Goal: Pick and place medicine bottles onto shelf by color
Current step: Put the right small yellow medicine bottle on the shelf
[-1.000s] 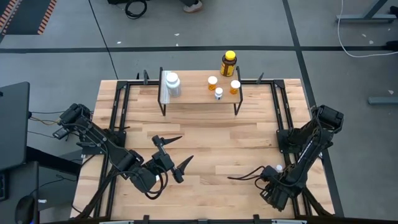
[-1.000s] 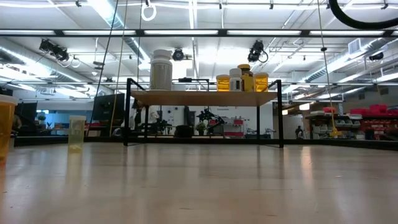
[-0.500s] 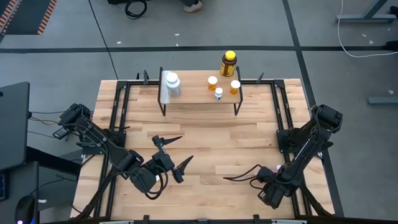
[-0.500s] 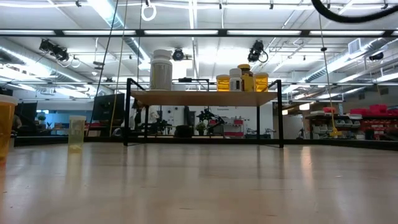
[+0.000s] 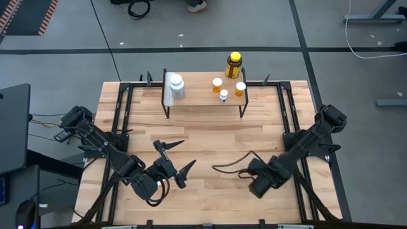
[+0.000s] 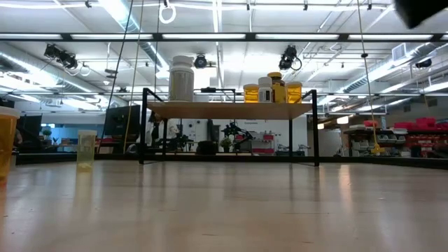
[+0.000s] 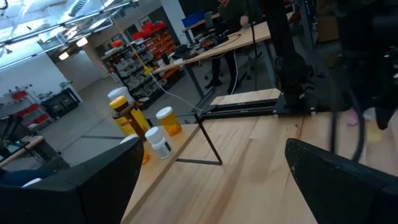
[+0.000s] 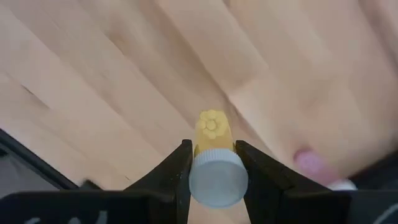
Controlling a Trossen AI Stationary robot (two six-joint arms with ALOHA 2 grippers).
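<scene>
Orange bottle (image 8: pixel 213 163) now lifted in right hand (image 8: pixel 212 163).

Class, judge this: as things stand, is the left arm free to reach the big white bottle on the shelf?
Probably yes. The left pincer is open and empty, and only bare table lies between it and the big white bottle on the shelf.

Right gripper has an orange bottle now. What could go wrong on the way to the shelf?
1. The right gripper pinches the orange bottle close under its white cap, so it might swivel or slip in transit.
2. On the shelf, three small bottles crowd the orange end beside the dark amber bottle; setting another down could topple one.
</scene>
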